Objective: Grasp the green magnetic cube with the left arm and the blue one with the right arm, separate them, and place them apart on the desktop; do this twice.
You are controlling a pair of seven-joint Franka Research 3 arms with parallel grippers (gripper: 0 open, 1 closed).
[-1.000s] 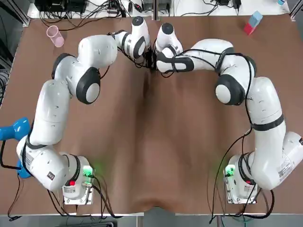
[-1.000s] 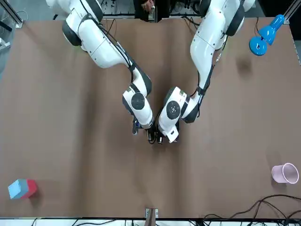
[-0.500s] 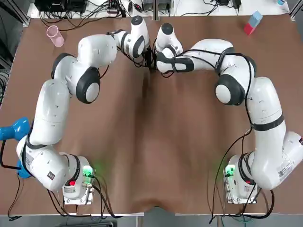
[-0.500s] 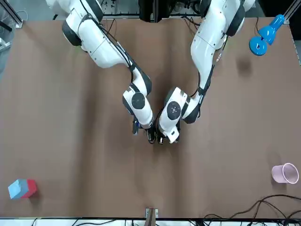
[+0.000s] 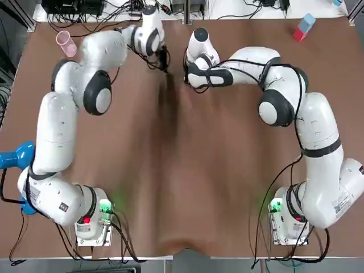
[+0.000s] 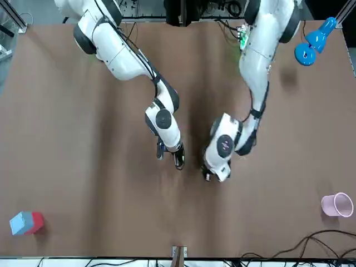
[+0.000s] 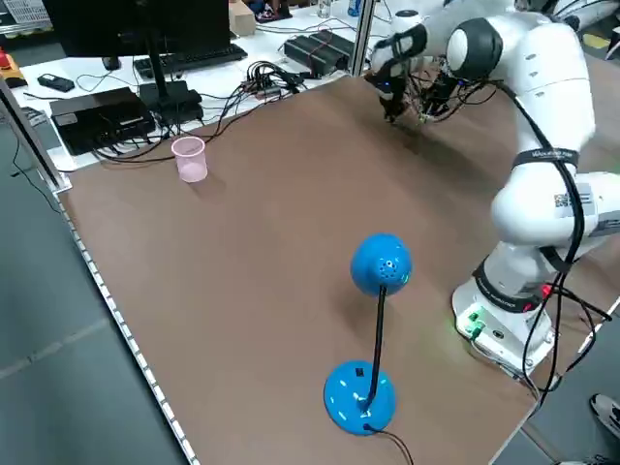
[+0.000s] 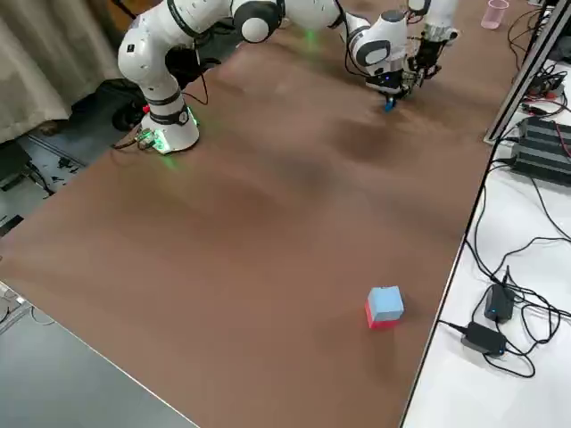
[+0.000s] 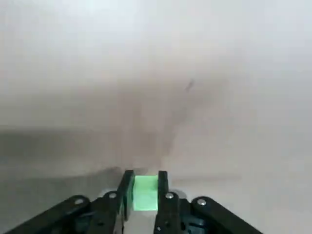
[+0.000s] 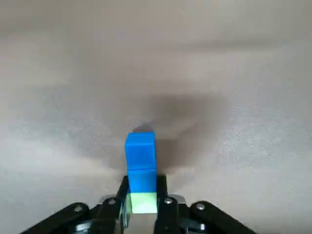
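The left gripper (image 9: pixel 145 176) is closed narrow on the green cube (image 9: pixel 145 193), which fills the gap between its two fingers. Only one face of the cube shows, the rest being sunk between the pads. The right gripper (image 10: pixel 142 179) is likewise pinched narrow on the blue cubes (image 10: pixel 141 156), two set end to end and sticking out past its fingertips. A pale green block (image 10: pixel 144 202) is tucked behind them, deep between the fingers; which of these pieces the fingers truly press cannot be told. Both grippers hang low over the table (image 5: pixel 182 170) near the middle of its far side, apart from each other, with a strip of bare table between them in the front view. From overhead the wrists hide both loads. From the right side only a speck of blue shows under the right gripper. Whether either load touches the table cannot be told
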